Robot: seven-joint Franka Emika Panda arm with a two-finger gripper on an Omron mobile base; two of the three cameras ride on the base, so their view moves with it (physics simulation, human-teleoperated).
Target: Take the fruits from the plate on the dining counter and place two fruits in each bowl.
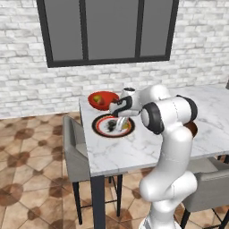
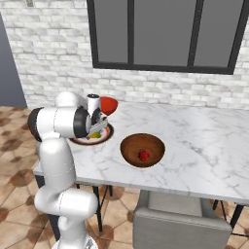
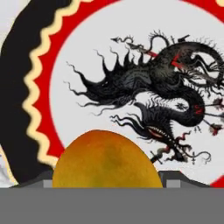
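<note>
While the gripper [image 1: 120, 124] hangs low over the flat black-rimmed plate [image 3: 19, 87] on the veined marble dining counter [image 1: 134, 152], a smooth orange fruit [image 3: 107, 159] sits between its fingertips, which it mostly hides; grip cannot be judged. Red fruit [image 2: 144, 155] lies in the wooden bowl [image 2: 142, 150]; the glossy red bowl [image 1: 102, 100] holds a yellow-green one.

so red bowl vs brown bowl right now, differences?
The red bowl is glossy bright red; the brown bowl is dark and wooden-looking. The red bowl holds a yellow-green fruit; the brown bowl holds a red fruit. The red bowl sits just beyond the plate; the brown bowl sits further along. Both rest on the dining counter.
</note>
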